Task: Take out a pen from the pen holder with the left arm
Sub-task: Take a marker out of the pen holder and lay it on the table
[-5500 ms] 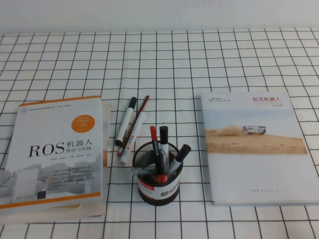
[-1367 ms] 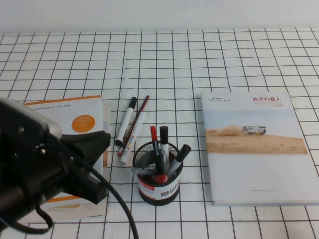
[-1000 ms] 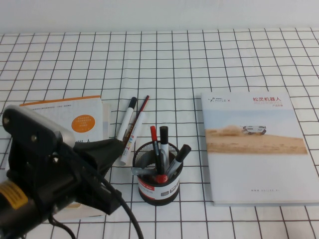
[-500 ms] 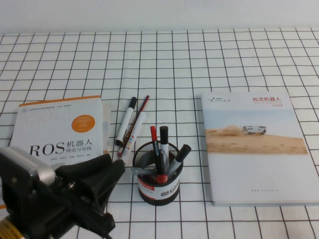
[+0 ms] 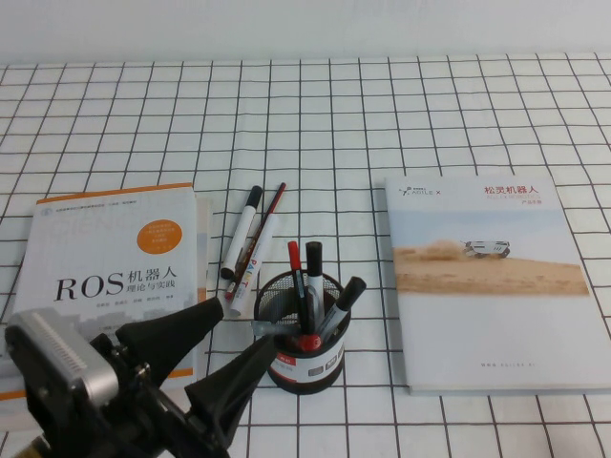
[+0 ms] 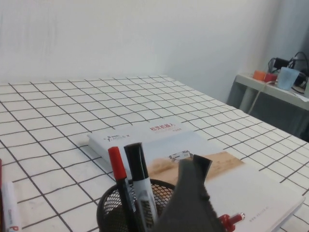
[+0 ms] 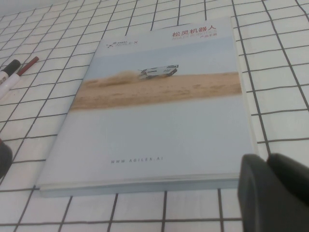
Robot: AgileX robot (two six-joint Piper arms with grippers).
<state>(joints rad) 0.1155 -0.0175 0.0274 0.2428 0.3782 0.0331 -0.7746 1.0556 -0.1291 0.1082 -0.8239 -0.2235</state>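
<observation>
Two loose pens, one pen holder; left claw spread beside it, right claw by book.

"ROS 机器人" on orange-white book; "松灵机器人", "WWW.AGILEX.AI" on desert-cover booklet.

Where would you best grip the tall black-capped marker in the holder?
Likely by its cap, from above: the black-capped marker stands nearly upright, clear of the pen holder rim. The open left claw hovers beside it; the right claw hangs by the booklet.
</observation>
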